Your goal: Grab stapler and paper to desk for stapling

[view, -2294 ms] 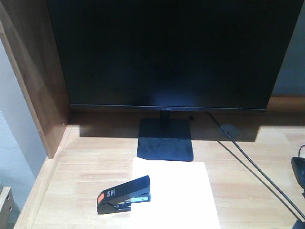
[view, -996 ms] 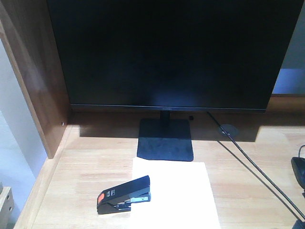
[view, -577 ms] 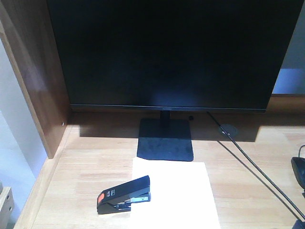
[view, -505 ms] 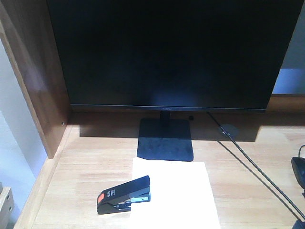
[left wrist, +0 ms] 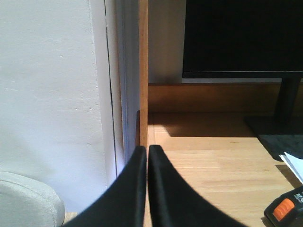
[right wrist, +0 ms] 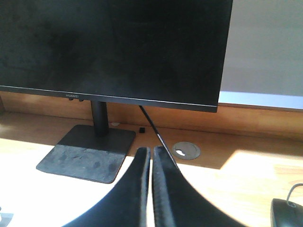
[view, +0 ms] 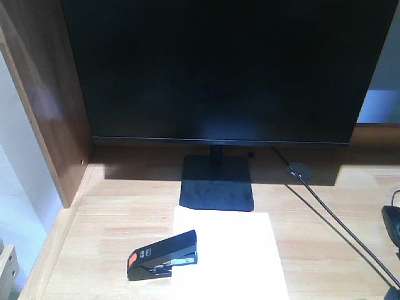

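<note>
Dark monitor (view: 219, 69), black cable (view: 331, 219), possibly a mouse (view: 392, 226)

left hand (left wrist: 147, 153): fingers pressed together, empty | right hand (right wrist: 151, 153): same

Dark monitor (view: 215, 69) on black stand (view: 217, 182), white wall (left wrist: 52, 94) left, hard sunlight.

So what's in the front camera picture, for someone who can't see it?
A black stapler with an orange patch lies on a light-wood desk, its front end over the left edge of a white sheet of paper. Behind them stands a big dark monitor on a flat black stand. No robot gripper shows.
</note>
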